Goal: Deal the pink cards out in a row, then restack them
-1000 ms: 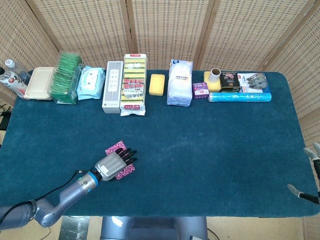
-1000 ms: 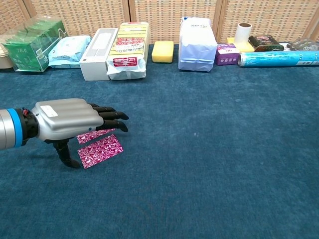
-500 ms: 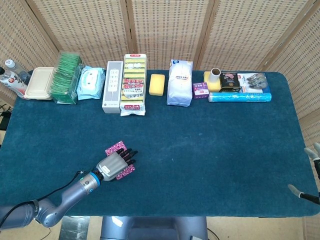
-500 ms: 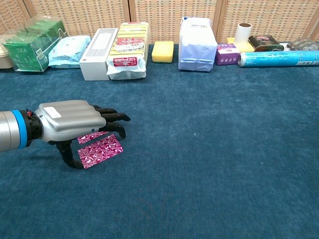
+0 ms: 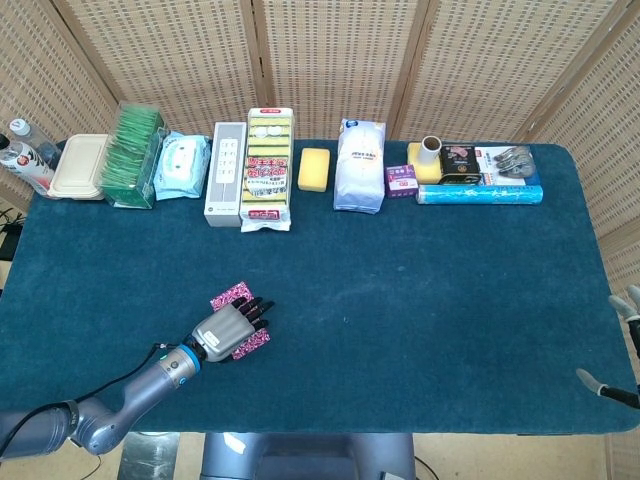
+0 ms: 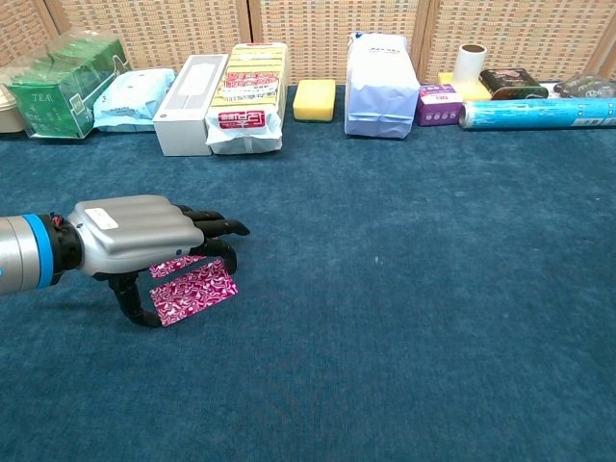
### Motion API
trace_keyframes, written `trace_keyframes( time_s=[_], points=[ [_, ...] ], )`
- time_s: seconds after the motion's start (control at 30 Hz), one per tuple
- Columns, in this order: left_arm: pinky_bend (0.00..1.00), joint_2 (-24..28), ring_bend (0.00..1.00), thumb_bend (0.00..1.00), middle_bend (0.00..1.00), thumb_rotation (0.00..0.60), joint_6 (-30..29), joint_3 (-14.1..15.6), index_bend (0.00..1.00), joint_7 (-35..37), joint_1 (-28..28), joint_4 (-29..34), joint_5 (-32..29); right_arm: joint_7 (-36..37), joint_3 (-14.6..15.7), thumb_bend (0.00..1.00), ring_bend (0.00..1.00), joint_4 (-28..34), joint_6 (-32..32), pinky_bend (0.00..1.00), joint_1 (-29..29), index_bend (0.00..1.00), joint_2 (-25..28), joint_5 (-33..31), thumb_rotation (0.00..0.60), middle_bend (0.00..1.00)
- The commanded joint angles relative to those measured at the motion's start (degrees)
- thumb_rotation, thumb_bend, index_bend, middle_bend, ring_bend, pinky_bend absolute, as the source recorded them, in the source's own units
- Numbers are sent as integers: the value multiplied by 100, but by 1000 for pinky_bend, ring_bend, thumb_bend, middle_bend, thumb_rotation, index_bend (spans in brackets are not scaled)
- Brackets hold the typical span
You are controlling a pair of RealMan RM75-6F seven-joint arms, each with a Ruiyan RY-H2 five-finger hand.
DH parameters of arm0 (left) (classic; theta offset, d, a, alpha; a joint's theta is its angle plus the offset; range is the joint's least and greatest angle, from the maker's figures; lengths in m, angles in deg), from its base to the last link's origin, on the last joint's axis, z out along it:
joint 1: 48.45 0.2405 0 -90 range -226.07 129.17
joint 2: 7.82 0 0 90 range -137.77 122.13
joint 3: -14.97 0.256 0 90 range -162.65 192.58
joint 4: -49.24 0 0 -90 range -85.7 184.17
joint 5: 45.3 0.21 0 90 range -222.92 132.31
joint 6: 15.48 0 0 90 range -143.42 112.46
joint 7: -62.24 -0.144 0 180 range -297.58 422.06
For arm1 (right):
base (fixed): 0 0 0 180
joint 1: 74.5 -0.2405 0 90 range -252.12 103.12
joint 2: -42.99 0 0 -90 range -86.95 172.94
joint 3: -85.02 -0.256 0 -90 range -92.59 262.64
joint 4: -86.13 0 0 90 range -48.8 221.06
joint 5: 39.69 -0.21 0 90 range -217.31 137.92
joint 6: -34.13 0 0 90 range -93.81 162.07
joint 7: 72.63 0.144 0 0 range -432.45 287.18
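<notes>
Two pink patterned cards lie on the blue cloth at the front left. The near card (image 6: 197,289) shows almost whole; the far card (image 6: 171,265) is mostly hidden under my left hand (image 6: 144,236). In the head view the far card (image 5: 229,295) and the near card (image 5: 254,345) peek out on either side of the left hand (image 5: 228,330). The hand lies flat and low over both cards, fingers stretched out and bent slightly down, thumb (image 6: 135,308) hooked down beside the near card's left edge. It grips nothing. My right hand (image 5: 615,345) shows only as fingertips at the table's right edge, spread apart.
A row of goods lines the back edge: green tea box (image 6: 63,72), wipes pack (image 6: 135,96), white box (image 6: 190,91), yellow pack (image 6: 248,91), sponge (image 6: 315,99), white bag (image 6: 382,82), purple box (image 6: 439,103), blue roll (image 6: 539,113). The blue cloth (image 6: 404,289) stretches right of the cards.
My left hand has closed slightly over the cards, its fingers bending down toward the near card. The cards and the right hand have not moved.
</notes>
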Motion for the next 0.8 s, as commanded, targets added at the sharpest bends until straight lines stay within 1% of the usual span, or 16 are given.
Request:
trace_keyframes(
  time_s=[0.03,0.23,0.53,0.8],
  points=[
    [146,11,0,161,0,600,-2,-9,217,-19,-9,28,-29,3,0,0,0,-1,8,0,6,94,-2,-1,600,0],
    [146,8,0,163,0,600,2,1,217,-133,-31,60,-131,2,-3,0,0,-6,2,0,-1,94,-5,2,600,0],
    [146,-27,0,179,0,600,-42,9,246,-219,-44,60,-203,8,2,0,0,2,5,0,6,94,8,4,600,0],
    [146,-9,0,182,0,600,-109,33,315,-201,-30,73,-172,9,2,0,0,-4,14,0,9,94,2,9,600,0]
  ],
)
